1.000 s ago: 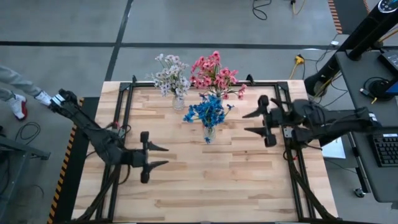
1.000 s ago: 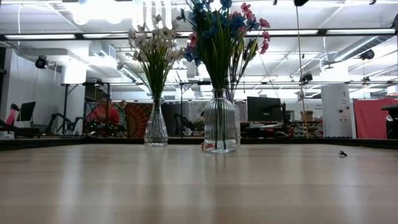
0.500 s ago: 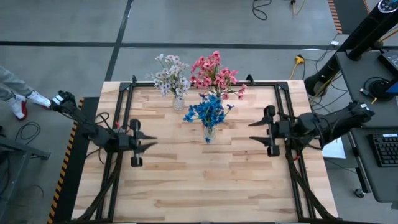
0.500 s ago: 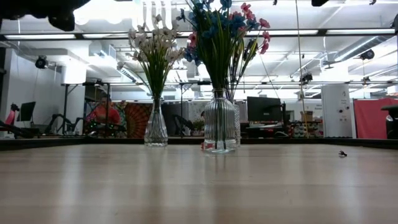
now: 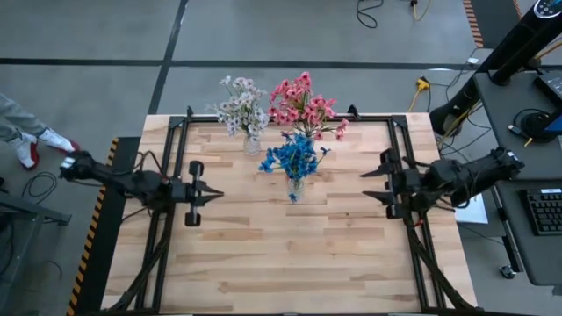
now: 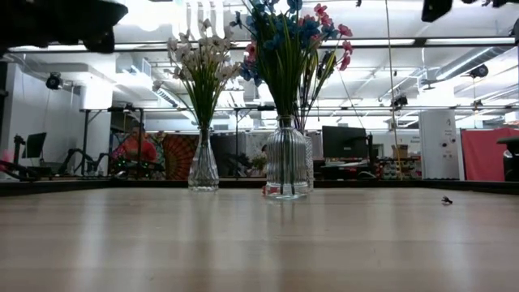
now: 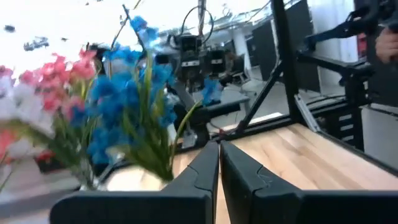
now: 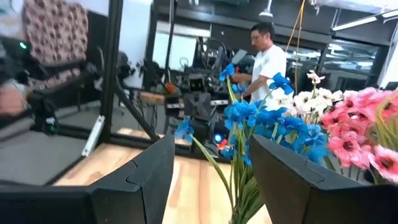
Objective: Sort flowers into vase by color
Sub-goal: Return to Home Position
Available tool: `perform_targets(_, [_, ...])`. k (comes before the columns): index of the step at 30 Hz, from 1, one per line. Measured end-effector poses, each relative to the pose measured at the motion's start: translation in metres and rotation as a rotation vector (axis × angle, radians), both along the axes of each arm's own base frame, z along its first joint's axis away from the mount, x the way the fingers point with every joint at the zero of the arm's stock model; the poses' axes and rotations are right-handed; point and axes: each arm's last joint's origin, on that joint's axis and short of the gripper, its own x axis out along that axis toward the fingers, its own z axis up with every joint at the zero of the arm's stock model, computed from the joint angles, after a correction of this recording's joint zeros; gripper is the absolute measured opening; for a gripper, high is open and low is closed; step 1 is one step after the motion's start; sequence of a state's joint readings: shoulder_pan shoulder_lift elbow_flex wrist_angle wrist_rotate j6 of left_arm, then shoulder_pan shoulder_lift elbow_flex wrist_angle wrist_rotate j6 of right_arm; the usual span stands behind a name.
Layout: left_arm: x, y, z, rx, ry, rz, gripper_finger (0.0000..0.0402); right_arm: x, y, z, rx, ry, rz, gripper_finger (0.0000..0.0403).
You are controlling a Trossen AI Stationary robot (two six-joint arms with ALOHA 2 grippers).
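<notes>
Three clear glass vases stand near the table's far middle, each with flowers whose stems stick down into it. The blue flowers (image 5: 294, 158) fill the nearest vase (image 6: 285, 158). The white flowers (image 5: 241, 110) fill the left vase (image 6: 203, 166), and the pink flowers (image 5: 303, 101) stand behind the blue ones. My left gripper (image 5: 216, 194) hovers shut and empty at the table's left, pointing toward the blue flowers (image 7: 124, 106). My right gripper (image 5: 365, 184) hovers open and empty at the right, facing the blue flowers (image 8: 249, 124).
Black frame rails (image 5: 176, 167) run along the table's left, right and far edges. Bare wood (image 5: 290, 254) lies between the vases and the near edge. A small dark speck (image 6: 446, 199) lies on the table at the right. People show in the room beyond.
My left gripper has shut with nothing between its fingers, drawing back toward the table's left and far edges. My right gripper has drawn back toward the right edge, staying open. The vases and flowers have not moved.
</notes>
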State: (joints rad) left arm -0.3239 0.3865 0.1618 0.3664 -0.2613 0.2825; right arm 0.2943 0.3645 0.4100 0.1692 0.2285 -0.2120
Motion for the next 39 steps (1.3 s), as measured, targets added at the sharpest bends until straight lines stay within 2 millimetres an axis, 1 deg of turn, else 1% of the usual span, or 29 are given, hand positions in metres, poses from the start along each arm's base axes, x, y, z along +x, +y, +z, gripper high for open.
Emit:
perform_targets(3, [-0.005,0.006,-0.006,-0.03,0.061,0.0,0.0,-0.008,-0.002,-0.012,0.016,-0.019,0.026,0.0201])
perform_targets(5, [-0.01,0.007,-0.01,-0.043,0.089,-0.052,0.0,-0.013,-0.003,-0.022,0.03,-0.031,0.031,0.0201])
perform_targets(8, [-0.018,0.005,-0.009,-0.047,0.037,-0.184,0.0,-0.021,-0.005,-0.034,0.046,-0.063,0.032,0.0201])
perform_targets(9, [-0.02,0.005,-0.01,-0.043,0.02,-0.198,0.0,-0.023,-0.007,-0.038,0.051,-0.08,0.026,0.0201])
perform_targets(12, [-0.025,0.009,-0.023,-0.016,0.03,-0.142,0.0,-0.03,-0.01,-0.051,0.045,-0.111,-0.016,0.0201])
perform_targets(14, [-0.027,0.011,-0.033,-0.007,0.045,-0.1,0.0,-0.028,-0.01,-0.057,0.033,-0.101,-0.054,0.0201])
perform_targets(17, [-0.024,0.011,-0.05,-0.013,0.09,-0.075,0.0,-0.023,-0.009,-0.068,0.001,-0.046,-0.072,0.0201])
perform_targets(21, [-0.021,0.012,-0.052,-0.06,0.128,-0.048,0.0,-0.017,-0.007,-0.091,-0.052,0.009,-0.07,0.0201])
perform_targets(23, [-0.021,0.013,-0.052,-0.068,0.124,-0.011,0.0,-0.013,-0.007,-0.108,-0.097,0.064,-0.108,0.0201])
perform_targets(24, [-0.021,0.014,-0.052,-0.076,0.123,0.025,0.0,-0.013,-0.008,-0.112,-0.11,0.098,-0.132,0.0201])
perform_targets(26, [-0.02,0.016,-0.052,-0.082,0.122,0.088,0.0,-0.01,-0.008,-0.117,-0.124,0.16,-0.145,0.0201])
perform_targets(29, [-0.02,0.017,-0.052,-0.086,0.124,0.141,0.0,-0.009,-0.007,-0.118,-0.104,0.167,-0.145,0.0201])
perform_targets(35, [-0.018,0.017,-0.05,-0.079,0.143,0.142,0.0,-0.007,-0.007,-0.121,0.079,0.199,-0.124,0.0201])
perform_targets(39, [-0.018,0.016,-0.048,-0.078,0.148,0.142,0.0,-0.007,-0.007,-0.121,0.163,0.207,-0.115,0.0201])
